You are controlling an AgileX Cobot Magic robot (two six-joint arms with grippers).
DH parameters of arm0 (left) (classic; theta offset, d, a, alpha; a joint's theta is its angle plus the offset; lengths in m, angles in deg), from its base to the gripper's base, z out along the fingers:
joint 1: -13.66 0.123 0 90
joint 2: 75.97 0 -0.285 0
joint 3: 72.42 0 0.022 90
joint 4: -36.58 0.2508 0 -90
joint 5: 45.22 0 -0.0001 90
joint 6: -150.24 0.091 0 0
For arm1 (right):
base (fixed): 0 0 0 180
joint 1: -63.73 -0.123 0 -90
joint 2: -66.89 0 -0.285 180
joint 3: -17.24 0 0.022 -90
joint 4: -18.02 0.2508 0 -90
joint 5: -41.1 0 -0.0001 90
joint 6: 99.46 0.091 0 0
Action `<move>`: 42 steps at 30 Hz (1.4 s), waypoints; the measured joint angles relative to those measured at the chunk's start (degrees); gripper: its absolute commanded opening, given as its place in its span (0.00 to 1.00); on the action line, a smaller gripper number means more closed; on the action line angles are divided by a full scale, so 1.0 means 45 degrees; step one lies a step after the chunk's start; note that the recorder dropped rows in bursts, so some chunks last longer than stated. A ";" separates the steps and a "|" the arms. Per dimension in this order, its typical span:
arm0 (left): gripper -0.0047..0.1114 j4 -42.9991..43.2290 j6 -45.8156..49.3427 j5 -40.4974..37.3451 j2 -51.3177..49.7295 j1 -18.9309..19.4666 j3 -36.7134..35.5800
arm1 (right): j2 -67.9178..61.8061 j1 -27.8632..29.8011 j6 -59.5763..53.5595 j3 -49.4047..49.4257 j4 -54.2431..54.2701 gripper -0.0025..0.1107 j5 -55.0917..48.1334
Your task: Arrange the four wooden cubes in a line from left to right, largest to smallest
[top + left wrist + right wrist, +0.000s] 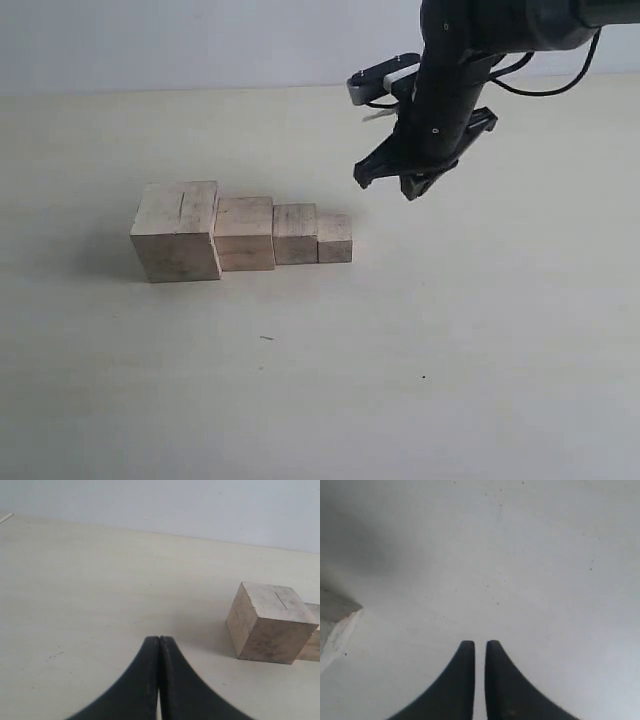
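Note:
The four wooden cubes stand touching in a row on the table: the largest (175,235) at the left, then a smaller one (245,232), a still smaller one (295,233), and the smallest (334,238) at the right. My right gripper (400,185) hangs above the table, up and to the right of the smallest cube; its fingers (480,644) are almost together with only a slim gap and nothing between them. My left gripper (159,639) is shut and empty, well above the table, with the largest cube (270,622) some way off to its side. The exterior view does not show the left arm.
The pale table (450,350) stretches around the row on all sides. A light wall (200,40) runs along its far edge. A pale cube corner (335,615) shows at the edge of the right wrist view.

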 measured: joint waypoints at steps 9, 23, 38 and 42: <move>0.04 0.0000 0.0000 0.0000 0.0000 0.0000 0.0000 | 0.2683 0.0000 0.0697 0.1881 0.3007 0.02 0.1630; 0.04 0.0000 0.0000 0.0000 0.0000 0.0000 0.0000 | 0.9605 -0.0300 -0.0072 0.6180 0.4622 0.02 0.2575; 0.04 0.0000 0.0000 0.0000 0.0000 0.0000 0.0000 | 1.0838 -0.0300 -0.0072 0.6180 0.4622 0.02 0.2369; 0.04 0.0000 0.0000 0.0000 0.0000 0.0000 0.0000 | 1.0995 -0.0300 -0.0072 0.6180 0.4570 0.02 0.2369</move>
